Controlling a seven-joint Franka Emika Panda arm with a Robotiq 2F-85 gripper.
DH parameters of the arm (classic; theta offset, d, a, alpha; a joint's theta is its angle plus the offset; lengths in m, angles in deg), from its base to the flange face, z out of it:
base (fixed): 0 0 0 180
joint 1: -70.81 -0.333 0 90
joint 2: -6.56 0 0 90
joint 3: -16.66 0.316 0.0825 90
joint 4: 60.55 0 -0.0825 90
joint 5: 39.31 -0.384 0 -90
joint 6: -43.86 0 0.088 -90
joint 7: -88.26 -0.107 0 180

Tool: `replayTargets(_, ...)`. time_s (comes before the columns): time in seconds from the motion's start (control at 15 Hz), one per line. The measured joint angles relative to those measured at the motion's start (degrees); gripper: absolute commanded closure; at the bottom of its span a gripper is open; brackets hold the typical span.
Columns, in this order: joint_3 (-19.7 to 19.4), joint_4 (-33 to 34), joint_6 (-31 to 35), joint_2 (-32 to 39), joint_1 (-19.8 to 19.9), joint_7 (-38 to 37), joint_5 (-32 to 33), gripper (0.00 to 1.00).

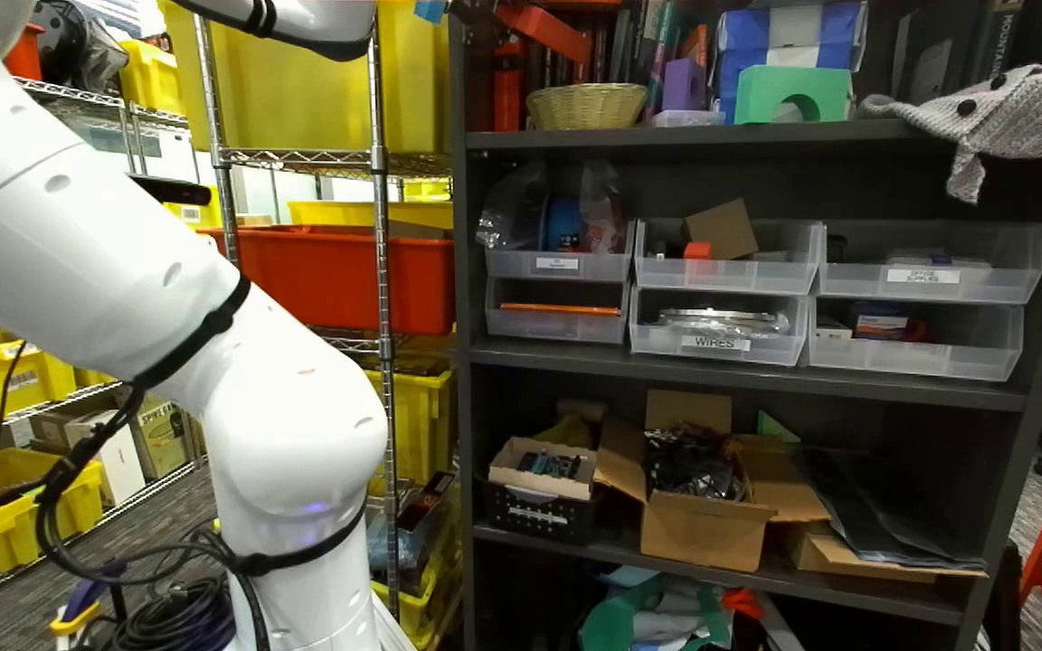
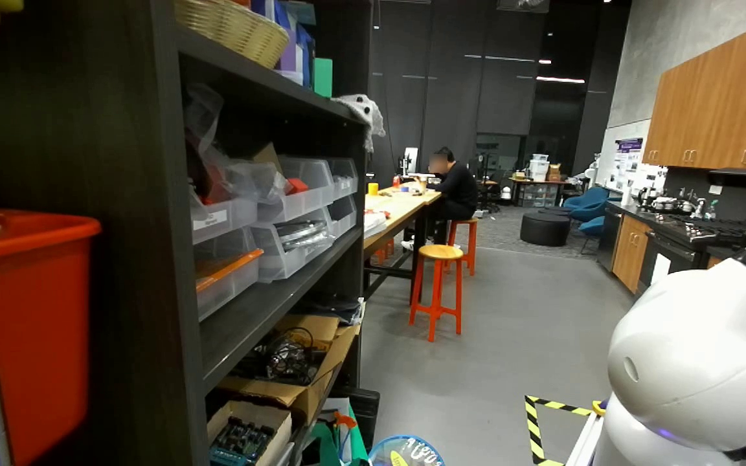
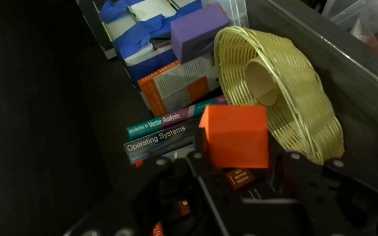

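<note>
My gripper [image 3: 236, 144] is shut on an orange block [image 3: 238, 134], one finger on each side of it. In an exterior view the block [image 1: 546, 33] shows as a tilted orange-red bar at the top shelf, and most of the gripper is cut off by the upper edge. A pale woven basket [image 3: 310, 85] stands right beside the block in the wrist view, with a tan cylinder [image 3: 261, 82] inside. It also shows in both exterior views [image 1: 586, 107] [image 2: 234, 29]. Books [image 3: 157, 137] lie behind and below the block. A purple block [image 3: 197, 34] sits farther along.
The dark shelf unit [image 1: 747, 371] holds clear plastic bins [image 1: 724, 271] and an open cardboard box [image 1: 706, 529]. A green block [image 1: 792, 92] and a grey knitted animal [image 1: 1009, 113] sit on the top shelf. A wire rack [image 1: 381, 271] stands beside the arm [image 1: 295, 416].
</note>
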Motion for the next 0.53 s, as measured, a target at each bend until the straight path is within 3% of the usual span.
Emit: replayTargets(0.53,0.0,6.7,-4.9,6.1,-2.1,-3.1,1.7,0.85)
